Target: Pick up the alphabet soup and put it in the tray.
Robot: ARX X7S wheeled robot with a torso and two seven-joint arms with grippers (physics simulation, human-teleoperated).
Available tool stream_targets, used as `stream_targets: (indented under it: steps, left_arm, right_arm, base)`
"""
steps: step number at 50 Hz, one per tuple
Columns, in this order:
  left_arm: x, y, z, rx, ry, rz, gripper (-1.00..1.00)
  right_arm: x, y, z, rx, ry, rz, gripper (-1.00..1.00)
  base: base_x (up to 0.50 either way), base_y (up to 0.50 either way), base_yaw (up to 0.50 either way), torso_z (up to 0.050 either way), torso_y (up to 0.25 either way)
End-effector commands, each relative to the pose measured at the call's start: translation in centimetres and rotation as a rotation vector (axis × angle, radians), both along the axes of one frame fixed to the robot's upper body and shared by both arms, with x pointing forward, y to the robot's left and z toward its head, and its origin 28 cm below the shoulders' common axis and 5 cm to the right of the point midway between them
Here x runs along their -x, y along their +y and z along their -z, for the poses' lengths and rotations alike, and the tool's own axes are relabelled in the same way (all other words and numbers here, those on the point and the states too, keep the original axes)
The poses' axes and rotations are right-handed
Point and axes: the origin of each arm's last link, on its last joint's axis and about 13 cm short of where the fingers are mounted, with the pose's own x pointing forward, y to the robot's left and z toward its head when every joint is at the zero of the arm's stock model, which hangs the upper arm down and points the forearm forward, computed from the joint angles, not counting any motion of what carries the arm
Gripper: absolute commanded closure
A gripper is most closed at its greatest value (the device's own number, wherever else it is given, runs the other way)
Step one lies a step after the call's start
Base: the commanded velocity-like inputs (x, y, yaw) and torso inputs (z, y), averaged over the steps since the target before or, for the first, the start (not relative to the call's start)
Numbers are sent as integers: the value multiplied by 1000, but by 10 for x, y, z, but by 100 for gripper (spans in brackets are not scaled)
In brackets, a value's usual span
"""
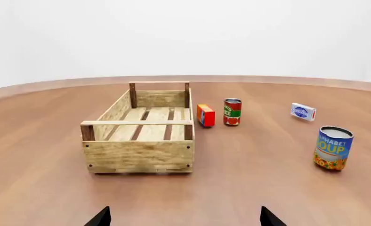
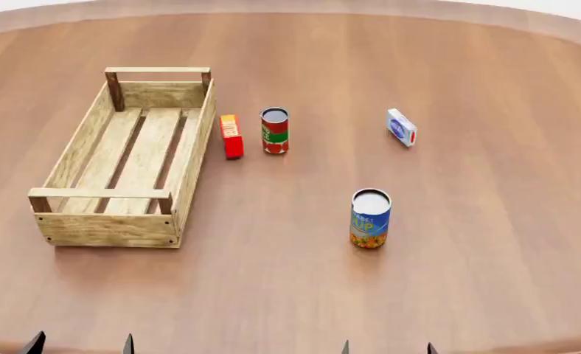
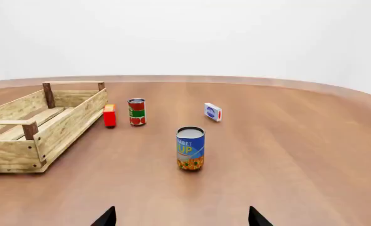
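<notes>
wood table [image 2: 487, 243] under white backdrop [image 3: 236, 37]

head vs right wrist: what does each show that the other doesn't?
Head only: the whole tray with its slatted floor, and both grippers' tips, left and right, spread open. Right wrist only: the white backdrop past the table edge, and only the right gripper. Both: soup upright on the table, red-green can, red box, white box.

The alphabet soup [image 2: 370, 218] stands upright on the table, blue-labelled with an orange picture low down and a whitish top; it is well apart from the tray [image 2: 107, 229]. The tray, a long light-wood crate with slatted floor and darker corner posts, lies to the can's left, holding nothing.
</notes>
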Motion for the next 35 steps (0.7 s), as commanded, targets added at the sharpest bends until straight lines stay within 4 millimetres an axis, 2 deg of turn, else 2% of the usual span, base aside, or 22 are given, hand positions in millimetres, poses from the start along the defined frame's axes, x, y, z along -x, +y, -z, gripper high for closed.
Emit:
stream_targets:
  steps: [1,2,11,35]
  left_arm:
    - [0,-1,1,-1,1,4,-100]
    - [1,-4,1,-19,-6,23,-100]
    - [0,-3,2,-13,-1,24,-100]
    - [-2,-3,3,-20,2,27,-100]
  right_arm:
    - [0,-1,2,10,29,24,-100]
    - [-1,-2,5,56,38,14,-100]
    - [1,-1,2,40,19,-6,-100]
    - [0,0,2,44,20,-16,-100]
  base:
    - [0,0,0,0,0]
    - [0,0,0,0,0]
    - [172,109,0,0,0]
    - [438,228,0,0,0]
